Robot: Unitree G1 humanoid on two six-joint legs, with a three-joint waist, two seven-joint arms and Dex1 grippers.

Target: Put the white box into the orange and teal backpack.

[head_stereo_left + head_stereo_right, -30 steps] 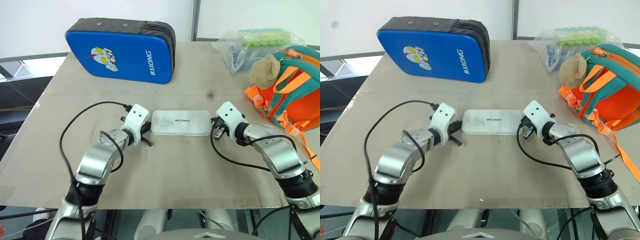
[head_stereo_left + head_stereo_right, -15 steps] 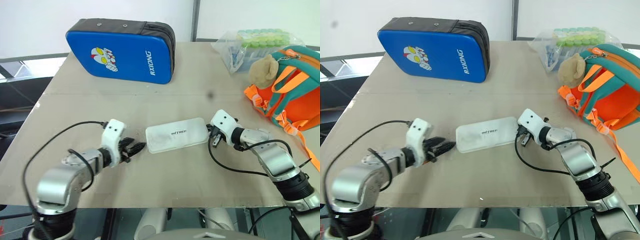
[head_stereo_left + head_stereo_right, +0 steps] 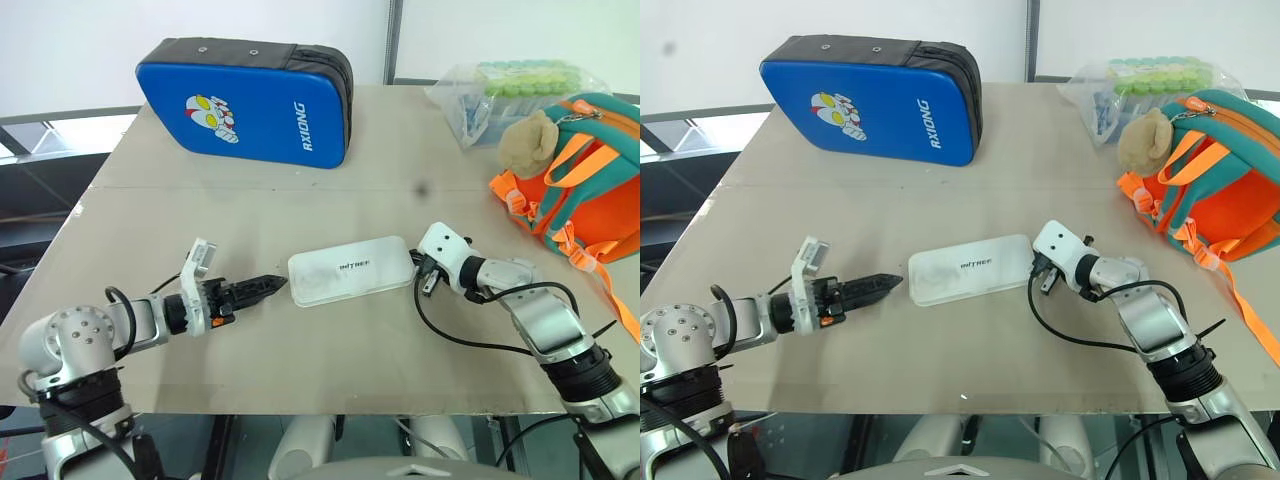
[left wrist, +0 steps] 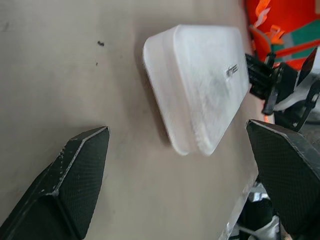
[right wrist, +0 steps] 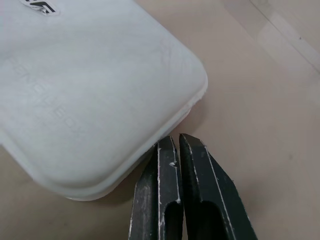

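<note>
The white box (image 3: 350, 272) lies flat in the middle of the table, slightly skewed, with small dark lettering on top. My left gripper (image 3: 268, 285) lies low over the table just left of the box, a small gap from its left end. In the left wrist view this gripper (image 4: 176, 128) is open wide, and the box (image 4: 200, 85) lies ahead of its fingers. My right gripper (image 5: 175, 141) is shut with nothing in it, its tips against the right end of the box (image 5: 90, 90). The orange and teal backpack (image 3: 585, 175) stands at the right edge with its tan bear head (image 3: 528, 140).
A big blue padded case (image 3: 245, 100) with a cartoon figure stands at the back left. A clear plastic bag of green-capped tubes (image 3: 515, 85) lies at the back right, behind the backpack. Orange straps (image 3: 600, 275) trail toward the table's right front. Black cables loop off both wrists.
My left gripper has moved away from the box's left end, pulled back to the left, rolled and opened. The box has slid nearer and turned slightly. The right gripper stays shut at its right end.
</note>
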